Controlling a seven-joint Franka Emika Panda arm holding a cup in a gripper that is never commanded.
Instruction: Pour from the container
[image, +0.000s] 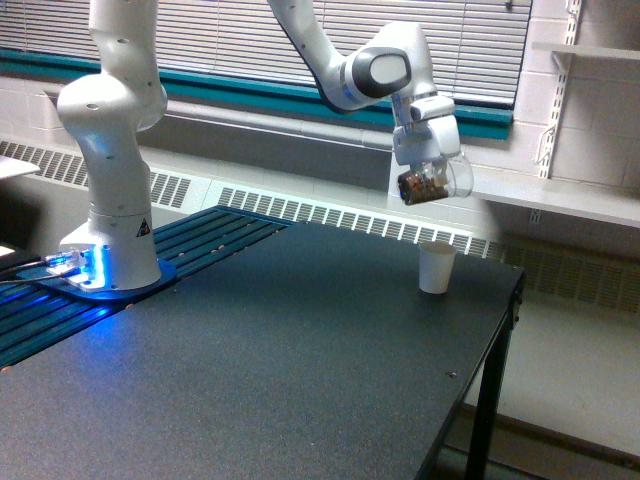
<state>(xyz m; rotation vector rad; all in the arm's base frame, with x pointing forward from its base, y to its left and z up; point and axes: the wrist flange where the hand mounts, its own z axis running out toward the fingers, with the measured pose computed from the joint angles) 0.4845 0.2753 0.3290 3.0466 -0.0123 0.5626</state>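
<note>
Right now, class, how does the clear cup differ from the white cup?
The clear cup hangs tipped on its side in the gripper; the white cup stands upright on the table. The clear cup is see-through, showing brown bits; the white cup is opaque. Both are tapered cups.
</note>
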